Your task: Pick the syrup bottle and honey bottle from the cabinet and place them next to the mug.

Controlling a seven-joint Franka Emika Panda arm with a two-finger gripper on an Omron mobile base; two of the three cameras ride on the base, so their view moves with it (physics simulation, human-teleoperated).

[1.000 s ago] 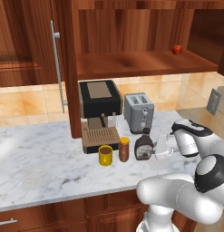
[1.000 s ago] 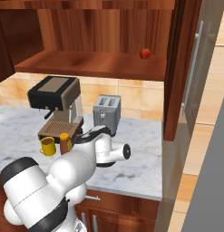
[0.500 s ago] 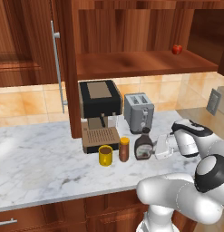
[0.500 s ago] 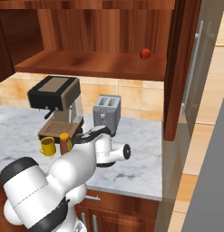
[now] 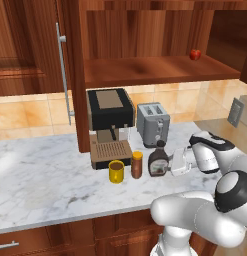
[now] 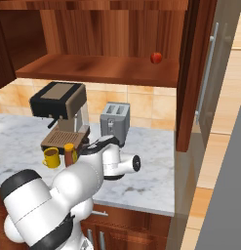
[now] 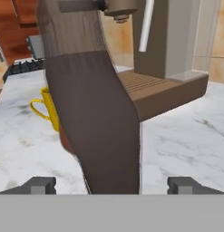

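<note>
Both bottles stand beside the mug (image 5: pixel 116 171): honey bottle (image 5: pixel 137 165), then syrup bottle (image 5: pixel 158 160). Our gripper (image 7: pixel 111 185) spreads wide around the syrup's base, gripping nothing; rigid, slick—we'd hold its neck.

A: what's sitting on the marble counter (image 5: pixel 40 175) rn?

B: coffee machine (image 5: pixel 110 127) at the back w/ toaster (image 5: pixel 153 123) just right of it. In front, a row L to R: mug (image 5: pixel 116 171), honey bottle (image 5: pixel 137 165), syrup bottle (image 5: pixel 158 160), all upright & close together.

A: and the cabinet shelf (image 5: pixel 155 70)?

B: just a small red apple-ish thing (image 5: pixel 195 54) near its right end, can't tell exactly what.
</note>
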